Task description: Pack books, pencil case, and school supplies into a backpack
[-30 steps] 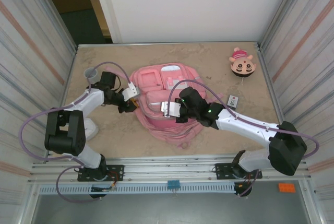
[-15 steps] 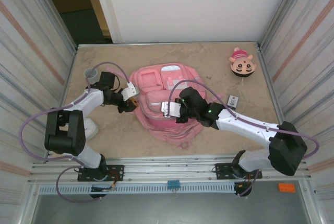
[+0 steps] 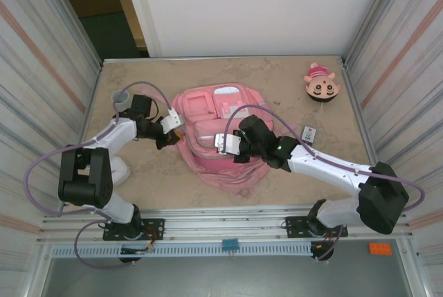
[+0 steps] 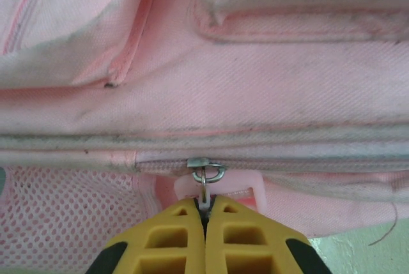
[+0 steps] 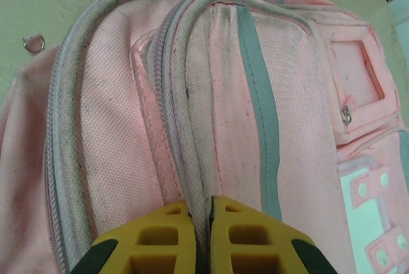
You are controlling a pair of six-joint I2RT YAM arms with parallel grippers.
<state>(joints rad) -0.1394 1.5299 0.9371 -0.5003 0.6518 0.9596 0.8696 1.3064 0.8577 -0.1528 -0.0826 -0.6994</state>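
Observation:
The pink backpack (image 3: 220, 113) lies flat in the middle of the table. My left gripper (image 3: 168, 133) is at its left edge; in the left wrist view the left gripper (image 4: 206, 201) is shut on the white zipper pull (image 4: 206, 191) that hangs from a metal slider (image 4: 205, 163). My right gripper (image 3: 225, 143) rests on the backpack's front, and in the right wrist view the right gripper (image 5: 200, 202) is shut on a pale zip seam (image 5: 192, 127) of the backpack (image 5: 108, 95). A tiny bluish-grey school supply item (image 3: 309, 133) lies right of the bag. The books and the pencil case are hidden.
A small grey cup (image 3: 122, 96) stands at the far left near the left arm. A round cartoon-face toy (image 3: 321, 84) with a pink cap sits at the back right. Striped curtains close in the table on both sides.
The left gripper has shut on the zipper pull and drawn slightly left. The right gripper keeps its grip on the seam, hardly moving.

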